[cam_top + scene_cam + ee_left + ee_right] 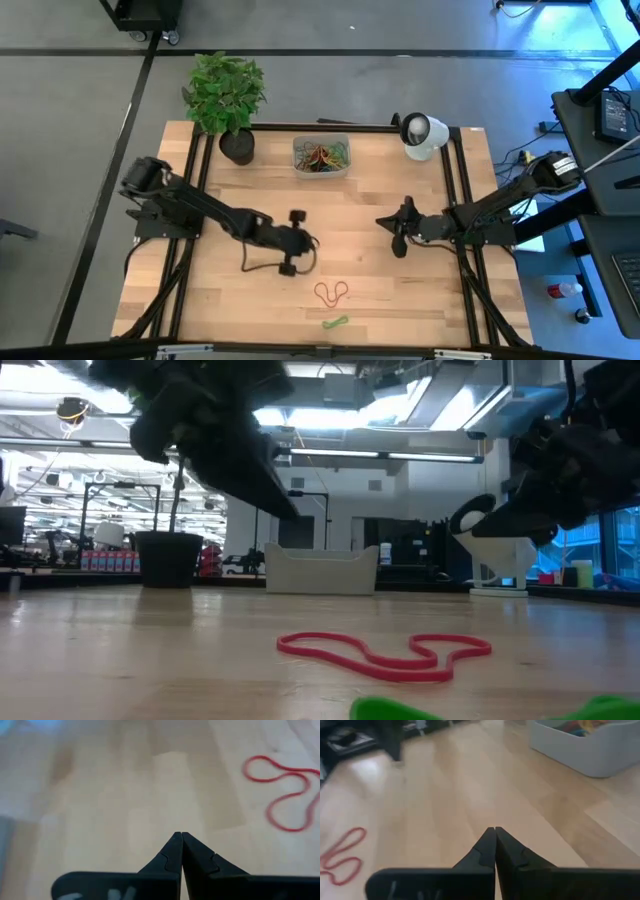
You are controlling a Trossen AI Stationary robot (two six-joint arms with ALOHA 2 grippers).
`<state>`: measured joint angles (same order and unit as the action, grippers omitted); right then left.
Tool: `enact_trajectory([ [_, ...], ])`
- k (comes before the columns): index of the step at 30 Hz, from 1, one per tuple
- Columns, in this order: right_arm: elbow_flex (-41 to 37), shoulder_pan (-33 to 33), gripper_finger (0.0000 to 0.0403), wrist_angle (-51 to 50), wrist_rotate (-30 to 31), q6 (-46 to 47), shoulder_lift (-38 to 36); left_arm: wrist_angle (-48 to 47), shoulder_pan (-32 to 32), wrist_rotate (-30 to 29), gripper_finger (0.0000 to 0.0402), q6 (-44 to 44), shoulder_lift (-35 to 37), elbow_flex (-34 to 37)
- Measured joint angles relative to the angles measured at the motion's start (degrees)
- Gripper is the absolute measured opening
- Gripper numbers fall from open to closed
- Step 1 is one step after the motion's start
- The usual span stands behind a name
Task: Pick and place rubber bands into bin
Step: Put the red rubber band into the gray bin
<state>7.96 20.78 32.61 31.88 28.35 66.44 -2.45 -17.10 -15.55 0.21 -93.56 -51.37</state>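
A: Start with the big things. What is the layout?

B: A pale wooden slatted table [250, 300] carries everything. The two dark arms come in from either side. The left gripper [292, 243] hangs over the middle of the table, left of centre; the right gripper [399, 243] hangs right of centre, level with it.

A: Are they carrying anything?

B: No. Both wrist views show each pair of jaws pressed tip to tip with nothing between them, over bare wood.

A: And the container?

B: The small shallow translucent grey plastic bin [321, 156] sits at the far edge, between a leafy green plant in a black pot [229, 100] on its left and a round white camera [422, 135] on its right. It already holds a tangle of thin coloured rubber bands [322, 155] in red, green and yellow-tan.

A: So what is left?

B: Two loops, as far as I can see. A thin red rubber band bent into a two-lobed heart shape lies on the near part of the table, and a small green rubber band [335, 322] lies just nearer still, by the near edge. It is blurred in the low view, so its shape is uncertain. I judge the job mostly done, with those two to fetch.
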Motion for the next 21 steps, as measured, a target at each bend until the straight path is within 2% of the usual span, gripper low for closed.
enact_trajectory([
  [4, 0.62, 1.55, 0.0002, 0.18, 1.47, 0.05, 2.03, -8.35, -1.90, 2.10, 0.0003, -0.01, -6.30, -9.16],
  [9, 1.83, 2.78, 0.0002, 0.27, 1.65, 1.34, 5.06, -13.67, -3.46, 6.16, 0.0006, -0.19, -13.42, -18.11],
  [16, 2.26, 4.67, 0.0002, 1.33, 1.64, 4.49, 9.77, -16.90, -3.87, 11.87, 0.0040, -3.00, -20.48, -25.00],
  [21, 2.30, 5.09, 0.0003, 4.68, 1.55, 4.12, 11.65, -16.92, -4.35, 15.29, 0.0074, -3.83, -23.51, -27.38],
])
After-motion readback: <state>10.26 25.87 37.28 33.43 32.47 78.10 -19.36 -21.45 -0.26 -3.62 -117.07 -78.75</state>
